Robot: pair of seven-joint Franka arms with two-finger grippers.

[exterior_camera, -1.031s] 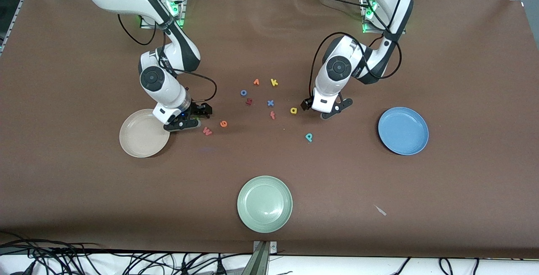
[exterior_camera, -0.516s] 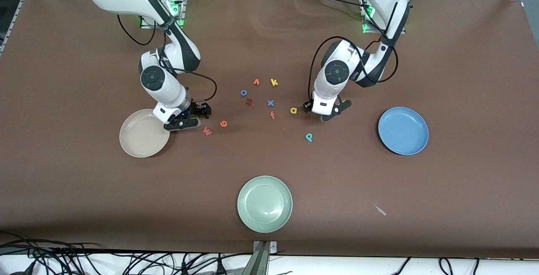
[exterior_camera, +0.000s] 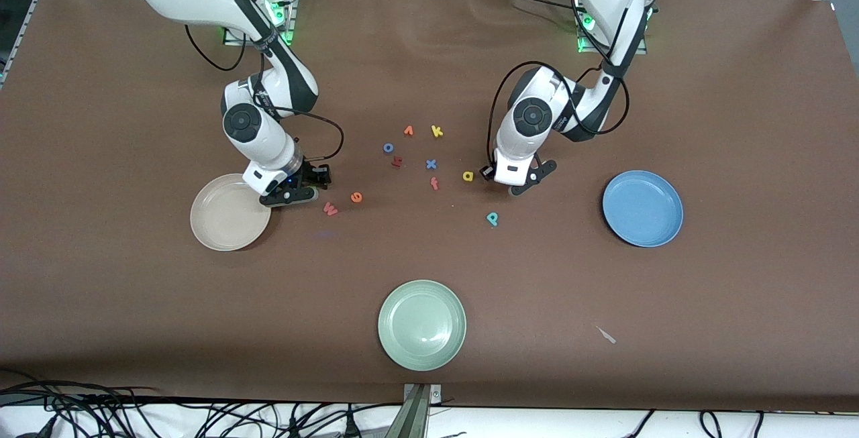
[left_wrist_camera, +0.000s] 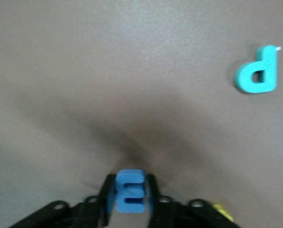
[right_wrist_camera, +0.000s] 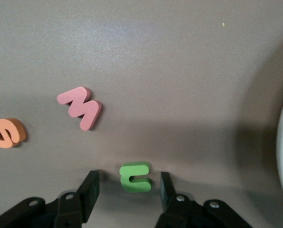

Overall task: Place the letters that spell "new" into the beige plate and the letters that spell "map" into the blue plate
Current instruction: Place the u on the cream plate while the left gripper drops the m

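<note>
The small blue foam m (left_wrist_camera: 130, 191) sat in the left gripper (left_wrist_camera: 130, 192), jaws still closing around it, low over the brown desk (exterior_camera: 604, 76) right beside the yellow foam a (exterior_camera: 468, 176). The teal foam p (exterior_camera: 492, 219) lay nearer the camera, the round sky-blue plate (exterior_camera: 642, 208) well apart. The right gripper (right_wrist_camera: 130, 187) had its jaws partly open around the green foam n (right_wrist_camera: 135, 176), not touching it, beside the round beige plate (exterior_camera: 228, 212). The pinkish-red foam w (exterior_camera: 330, 208) and orange foam e (exterior_camera: 356, 197) lay close by.
</note>
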